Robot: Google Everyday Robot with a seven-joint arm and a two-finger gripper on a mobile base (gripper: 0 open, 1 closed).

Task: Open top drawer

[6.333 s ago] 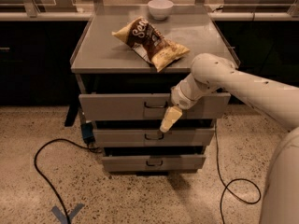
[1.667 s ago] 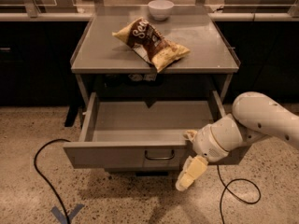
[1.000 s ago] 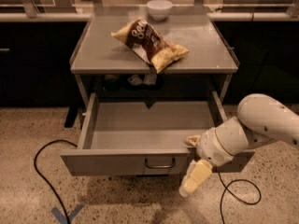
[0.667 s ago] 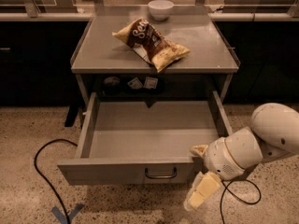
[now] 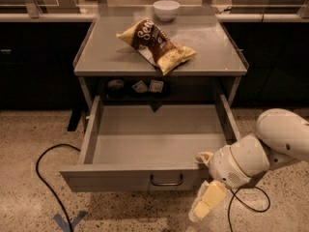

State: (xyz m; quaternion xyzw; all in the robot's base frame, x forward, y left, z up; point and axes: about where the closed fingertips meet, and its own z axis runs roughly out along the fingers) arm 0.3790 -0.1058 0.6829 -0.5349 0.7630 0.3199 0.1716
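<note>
Drawer [image 5: 120, 180], shut earlier, now out; bag [image 5: 157, 45], bowl [image 5: 166, 8] on table [image 5: 106, 57]; gripper [image 5: 206, 204] astride drawer front's top edge, near its right end; jaws: I cannot tell.

"Is the top drawer [image 5: 116, 180] out?"

"Far out towards us, sitting level, with its plain grey tray open to view. It has a tall grey front with a small dark wire handle [image 5: 166, 181] at the centre."

"And the gripper [image 5: 202, 208]?"

"Astride the front's top edge, near its right end, hanging low and pointing down, apart from the handle."
</note>
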